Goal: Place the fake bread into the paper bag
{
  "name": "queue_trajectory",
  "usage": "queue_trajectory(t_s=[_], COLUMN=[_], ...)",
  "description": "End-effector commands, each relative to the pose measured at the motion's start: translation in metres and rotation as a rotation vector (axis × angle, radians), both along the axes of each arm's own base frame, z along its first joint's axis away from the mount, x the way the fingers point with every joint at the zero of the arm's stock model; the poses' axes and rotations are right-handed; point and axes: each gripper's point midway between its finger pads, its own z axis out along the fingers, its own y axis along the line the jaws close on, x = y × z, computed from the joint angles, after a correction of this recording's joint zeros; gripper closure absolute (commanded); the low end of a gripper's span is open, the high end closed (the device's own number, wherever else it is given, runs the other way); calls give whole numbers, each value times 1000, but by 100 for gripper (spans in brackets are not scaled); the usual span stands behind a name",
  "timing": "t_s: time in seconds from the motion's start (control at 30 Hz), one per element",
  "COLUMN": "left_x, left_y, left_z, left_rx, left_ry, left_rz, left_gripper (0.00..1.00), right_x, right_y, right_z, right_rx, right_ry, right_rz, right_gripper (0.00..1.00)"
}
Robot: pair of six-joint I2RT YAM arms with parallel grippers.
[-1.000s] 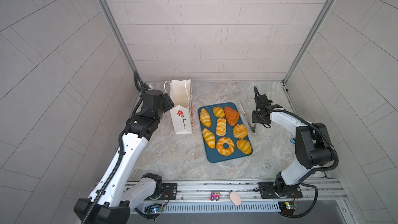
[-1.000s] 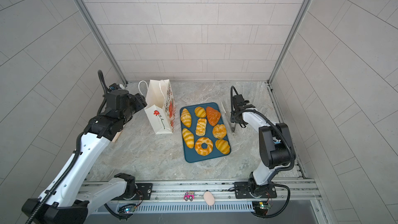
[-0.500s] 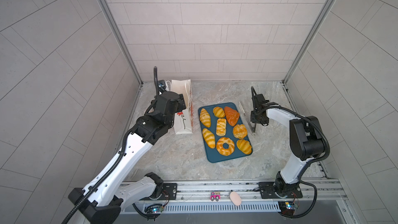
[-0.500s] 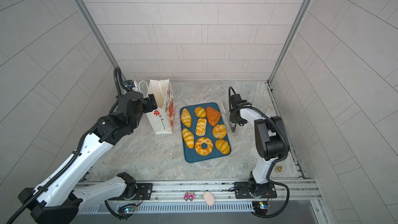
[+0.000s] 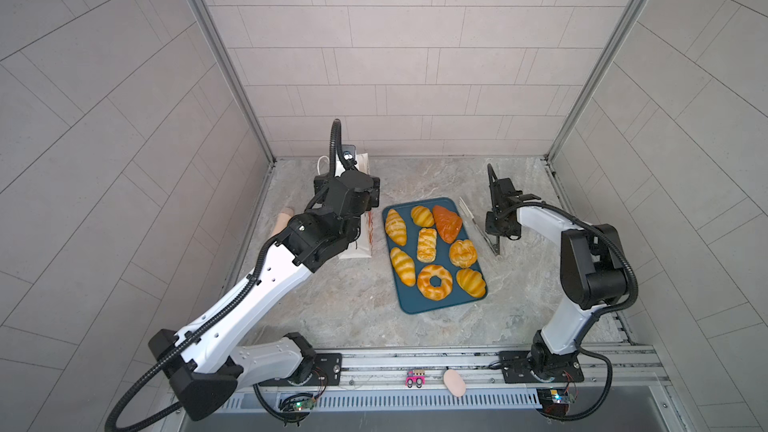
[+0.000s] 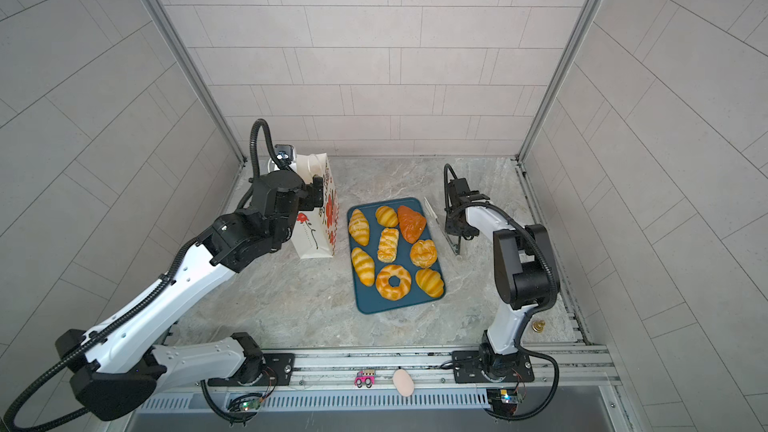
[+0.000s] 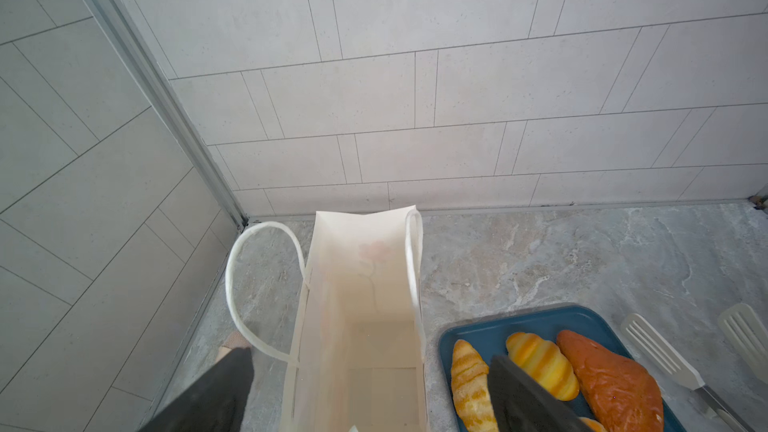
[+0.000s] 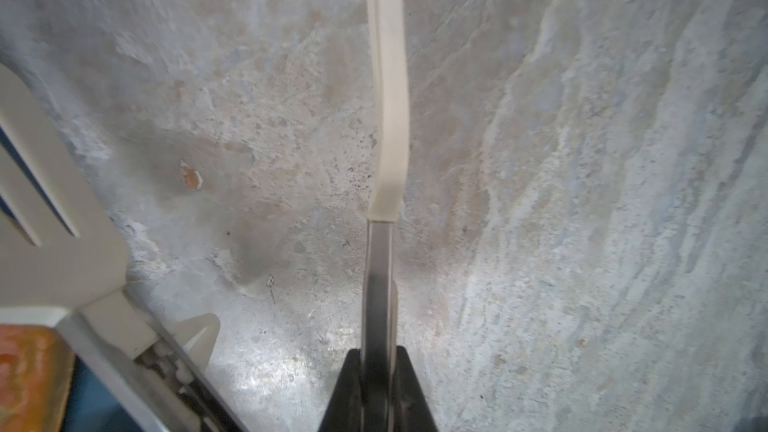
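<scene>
Starting at the front rail [image 5: 374,367], a pink egg-shaped thing [image 5: 454,382] sits apart from the work. Past it the blue tray [image 5: 409,306] holds all of the fake bread [image 5: 427,245]; none is in the bag yet. Just beside the tray's right edge the right gripper [image 8: 376,386] is clamped on one arm of the tongs [image 8: 388,118], the other arm lying free. Gripped by one arm only, the tongs may swing or fail to pinch, and a glossy pastry could slide out on the way across.

Farther back the left gripper [image 7: 368,394] hangs empty over the mouth of the paper bag [image 6: 312,238], jaws spread wide, one to each side. The bag stands empty and looks light, so a nudge from that arm could tip it, and the looping cord handle [image 7: 232,284] could catch a finger.

The bread looks hard and shiny, golden with pale stripes: croissants, rolls, a ring [image 5: 434,281], a braided piece, plus a darker orange-brown loaf [image 5: 447,223] at the tray's far end. The bag is tall, white and thin-walled, with a red flower on its face.
</scene>
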Motion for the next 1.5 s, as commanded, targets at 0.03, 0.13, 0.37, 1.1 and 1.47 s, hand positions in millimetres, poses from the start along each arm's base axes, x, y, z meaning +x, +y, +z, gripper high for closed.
queue_trajectory(t_s=[0.03, 0.13, 0.37, 1.1, 1.47], left_x=[6, 15, 26, 115, 136], left_y=[-28, -54, -140, -255, -289], left_z=[34, 38, 40, 25, 17], left_rx=[26, 52, -11, -638, -857], left_ry=[-69, -32, 54, 250, 310], left_rz=[-93, -163, -498, -1017, -1125], left_gripper=[5, 4, 5, 6, 20], right_x=[7, 12, 26, 64, 58], right_y=[-2, 5, 27, 50, 64], right_z=[55, 78, 114, 215, 235], right_rx=[89, 188, 440, 949, 1021], right_ry=[-149, -224, -348, -576, -565], right_rz=[-2, 22, 88, 153, 183], right_gripper=[100, 100, 100, 99, 96])
